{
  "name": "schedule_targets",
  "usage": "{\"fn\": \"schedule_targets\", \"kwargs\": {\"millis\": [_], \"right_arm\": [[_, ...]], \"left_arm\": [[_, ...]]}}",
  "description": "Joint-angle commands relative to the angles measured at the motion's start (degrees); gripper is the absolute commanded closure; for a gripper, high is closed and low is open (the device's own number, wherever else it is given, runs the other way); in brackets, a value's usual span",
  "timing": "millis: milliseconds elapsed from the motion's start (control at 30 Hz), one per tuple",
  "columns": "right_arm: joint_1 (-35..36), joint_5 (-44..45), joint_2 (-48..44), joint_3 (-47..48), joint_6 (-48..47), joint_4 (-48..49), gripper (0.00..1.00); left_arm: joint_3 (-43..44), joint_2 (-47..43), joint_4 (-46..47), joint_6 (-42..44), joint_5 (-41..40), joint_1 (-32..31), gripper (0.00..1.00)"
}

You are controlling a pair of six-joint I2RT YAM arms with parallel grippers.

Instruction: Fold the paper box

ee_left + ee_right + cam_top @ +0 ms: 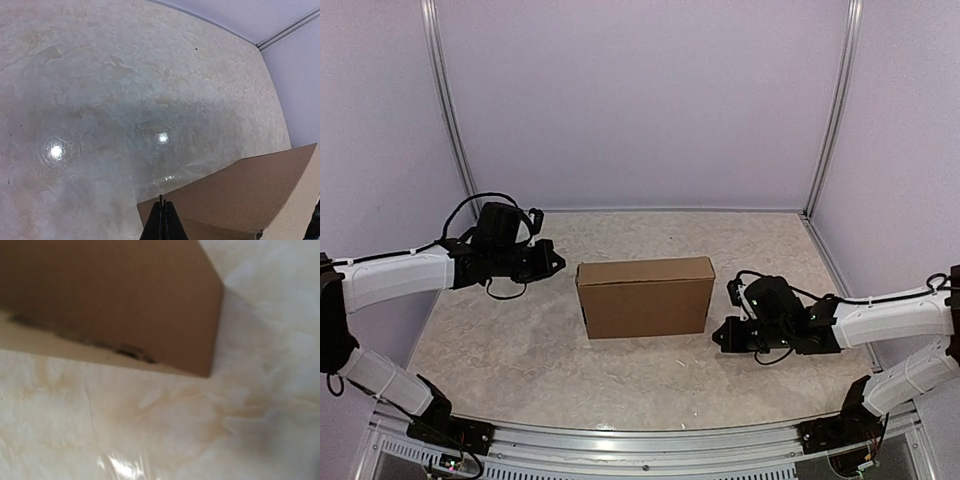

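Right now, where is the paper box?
In the top view, the paper box sits folded shut at the middle of the table, between the left gripper at its left end and the right gripper by its near right corner.

One box, two arms, one table.
There is a single closed brown paper box [645,297] and one marbled table [510,350]. Two robot arms are in view, the left arm [395,275] and the right arm [895,318]. That gives two grippers, the left gripper [558,263] and the right gripper [720,335]. Two metal corner posts [448,110] and three pale walls [640,100] are also visible.
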Motion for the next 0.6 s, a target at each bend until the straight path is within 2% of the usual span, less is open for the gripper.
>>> {"fn": "schedule_targets", "kwargs": {"millis": [0,233,567], "right_arm": [[0.55,-0.7,4.07,0.16,5.95,9.58,1.0],[0.62,1.32,9.53,1.95,10.23,16.72,1.0],[-2.51,5.09,13.02,7.23,8.1,18.51,1.0]], "left_arm": [[2.15,3.78,4.27,-2.05,5.59,0.49,1.0],[3.43,7.96,6.62,-0.6,12.35,-0.96,1.0],[-1.04,3.59,7.52,2.63,14.36,-5.43,1.0]]}}
